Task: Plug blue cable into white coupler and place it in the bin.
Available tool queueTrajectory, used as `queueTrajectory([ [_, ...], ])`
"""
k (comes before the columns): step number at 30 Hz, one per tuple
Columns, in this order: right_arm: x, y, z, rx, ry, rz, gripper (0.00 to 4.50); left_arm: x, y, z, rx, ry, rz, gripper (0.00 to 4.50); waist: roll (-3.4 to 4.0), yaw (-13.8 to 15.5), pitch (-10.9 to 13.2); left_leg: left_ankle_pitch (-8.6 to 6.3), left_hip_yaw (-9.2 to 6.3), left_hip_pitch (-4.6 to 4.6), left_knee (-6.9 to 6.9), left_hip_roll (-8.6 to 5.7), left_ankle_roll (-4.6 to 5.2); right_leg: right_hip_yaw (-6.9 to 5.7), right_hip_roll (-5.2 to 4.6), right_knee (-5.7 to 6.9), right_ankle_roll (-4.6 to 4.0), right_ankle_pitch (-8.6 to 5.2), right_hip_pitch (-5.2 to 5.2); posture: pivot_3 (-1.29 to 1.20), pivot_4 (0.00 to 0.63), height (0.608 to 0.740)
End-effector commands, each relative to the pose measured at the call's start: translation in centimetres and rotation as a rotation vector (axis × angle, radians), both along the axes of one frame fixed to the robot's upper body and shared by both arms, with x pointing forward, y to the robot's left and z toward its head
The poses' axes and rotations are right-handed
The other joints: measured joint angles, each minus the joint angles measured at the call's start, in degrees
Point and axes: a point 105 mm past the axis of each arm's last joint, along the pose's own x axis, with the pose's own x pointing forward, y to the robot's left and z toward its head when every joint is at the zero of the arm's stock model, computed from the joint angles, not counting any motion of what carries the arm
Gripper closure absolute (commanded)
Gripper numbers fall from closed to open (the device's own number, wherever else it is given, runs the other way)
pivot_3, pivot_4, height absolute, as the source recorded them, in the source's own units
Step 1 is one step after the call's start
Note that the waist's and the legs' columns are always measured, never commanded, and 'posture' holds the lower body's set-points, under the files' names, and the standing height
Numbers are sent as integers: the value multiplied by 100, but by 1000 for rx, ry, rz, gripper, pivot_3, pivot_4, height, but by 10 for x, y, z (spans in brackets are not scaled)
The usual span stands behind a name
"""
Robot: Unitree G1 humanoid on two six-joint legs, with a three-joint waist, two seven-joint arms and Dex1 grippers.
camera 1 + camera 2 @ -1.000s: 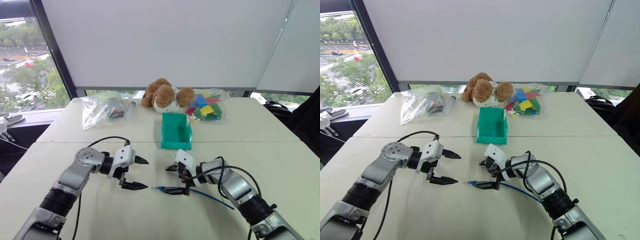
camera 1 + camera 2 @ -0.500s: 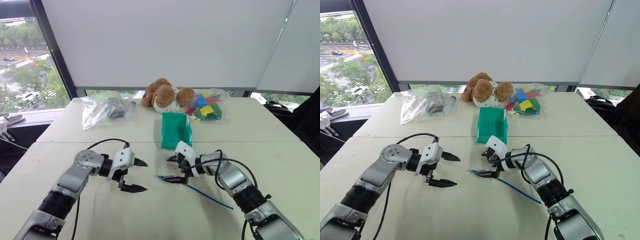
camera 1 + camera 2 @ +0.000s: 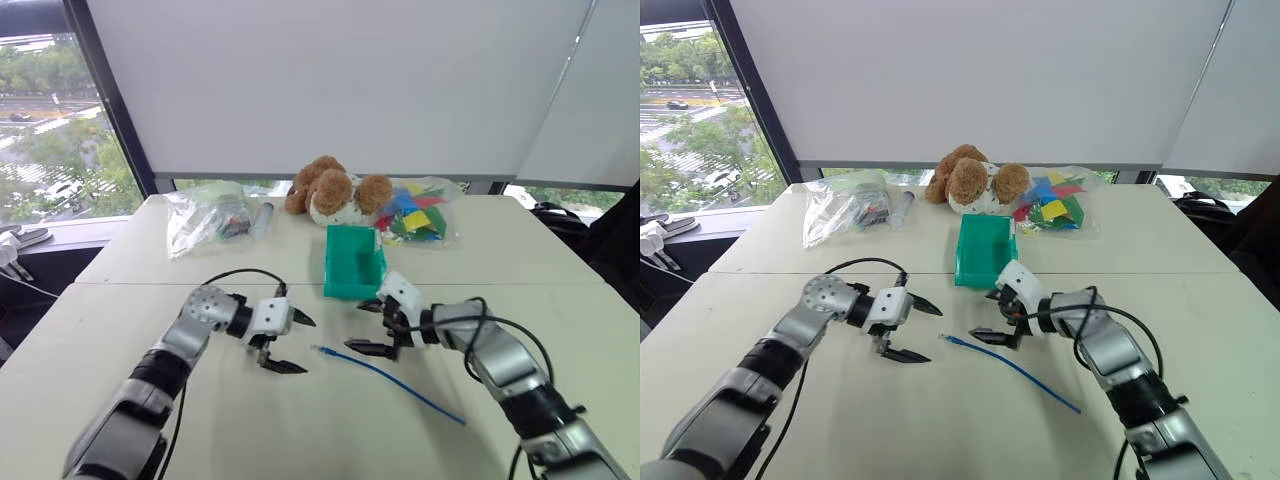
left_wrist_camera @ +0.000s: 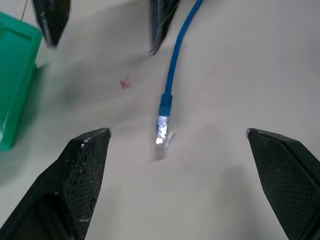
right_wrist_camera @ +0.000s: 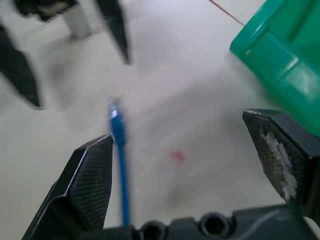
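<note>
Two grippers are hanging over the near half of the pale table [image 3: 150, 270], and neither is holding anything. Between them the blue cable [image 3: 395, 381] is lying free on the tabletop: a thin, bright blue cord running in a nearly straight line from its plug end near the middle of the table toward the near right. In the left wrist view its tip is showing as a small clear plug [image 4: 161, 131] behind a short blue boot, resting flat on the surface.

Left of the plug, the left gripper [image 3: 293, 343] is pointing rightward at it with its two black fingers spread wide, clear of the cord. On the other side, the right gripper [image 3: 366, 326] is pointing leftward with its fingers equally wide apart, the lower one [image 3: 366, 348] sitting just beside the cable without visibly touching it.

Just beyond the right gripper, the teal-green bin [image 3: 354, 262] is standing upright, its open top and lower front facing the near edge. Farther back a brown plush dog [image 3: 336, 189] is sitting between two clear plastic bags, one at far left [image 3: 203, 216] and one holding colourful pieces at far right [image 3: 420, 213].
</note>
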Motion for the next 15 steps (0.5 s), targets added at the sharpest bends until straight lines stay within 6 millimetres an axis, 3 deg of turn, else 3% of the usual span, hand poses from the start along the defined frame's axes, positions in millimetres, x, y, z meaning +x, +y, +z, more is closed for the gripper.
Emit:
queueTrajectory([
  [1, -13, -2, 25, 42, -71, -27, 61, 4, -1, -1, 28, -41, -45, 0, 0, -42, 0, 0, 1, 0, 0, 1, 0, 1, 0, 0, 1, 0, -1, 0, 150, 740],
  [15, -27, -6, 28, 85, -73, -147, 61, 11, -3, -19, 32, 86, 7, 0, -4, -15, -2, 0, -5, 2, 2, 5, 1, 0, 3, 3, 3, 2, 2, 0, 150, 740],
])
